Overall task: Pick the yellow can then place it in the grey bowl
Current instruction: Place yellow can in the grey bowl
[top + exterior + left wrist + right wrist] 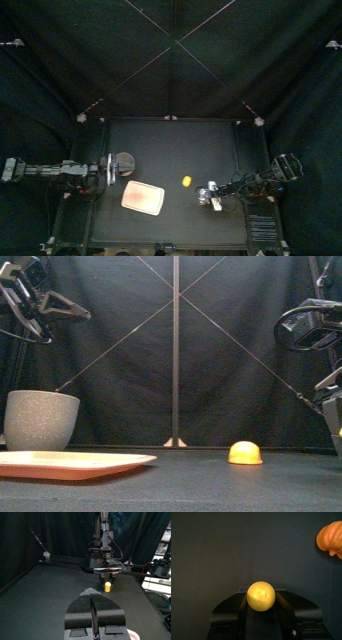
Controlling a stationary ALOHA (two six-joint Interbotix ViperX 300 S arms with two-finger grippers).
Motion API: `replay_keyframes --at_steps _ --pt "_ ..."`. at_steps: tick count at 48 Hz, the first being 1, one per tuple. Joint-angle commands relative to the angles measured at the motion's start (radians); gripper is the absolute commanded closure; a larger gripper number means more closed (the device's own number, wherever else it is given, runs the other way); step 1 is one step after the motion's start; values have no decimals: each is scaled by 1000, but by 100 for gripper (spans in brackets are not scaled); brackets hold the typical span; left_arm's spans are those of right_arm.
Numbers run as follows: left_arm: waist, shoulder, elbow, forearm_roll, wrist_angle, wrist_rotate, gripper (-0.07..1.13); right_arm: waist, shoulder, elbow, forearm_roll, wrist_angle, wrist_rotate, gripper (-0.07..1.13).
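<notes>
— Yellow can: where does it sit?

— Between the right gripper's jaws, well to the right of the grey cup and nearer the front edge. It is past the pink tray, which lies just in front of the cup. It looks rounded, with a flat end.

— Is anything gripping it?

— Yes. The right gripper holds it, on the side away from the cup, with its jaws closed on it. Its wrist camera looks down, and the can shows in the gap between them. I judge that to be a grip ready for the carry to the cup. Jaws centred on the can let both sides press evenly on a rounded body that could otherwise squirt sideways.

— And the other arm?

— The left gripper hangs above the cup, its jaws pressed together on nothing. I'd say it is parked there, over the cup's mouth.

— Progress?

— Partway. The can is gripped but not yet in the cup, and the cup stands upright, ready to receive it.
</notes>
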Motion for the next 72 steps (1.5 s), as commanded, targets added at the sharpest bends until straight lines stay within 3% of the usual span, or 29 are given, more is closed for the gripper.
replay_keyframes --at_steps 1,10,17,30,35,46,72 --pt "2 5 -9 -2 -9 0 106 2 -11 -26 0 -6 -3 43" --pt "2 5 -8 -2 -9 2 106 -31 -21 -92 -17 0 -6 43" --pt "3 5 -14 -2 -9 2 106 -166 -31 -212 -49 0 -15 43" --pt "2 5 -21 0 -11 3 106 -426 49 -479 -236 -81 -6 43" --pt "3 5 -26 5 -11 5 106 -479 121 -554 -262 -135 0 43" --pt "-11 5 -41 14 -11 5 106 -517 310 -753 -252 -218 0 43" --pt "-20 5 -55 104 -11 5 106 -480 667 -1218 -190 -244 3 43"
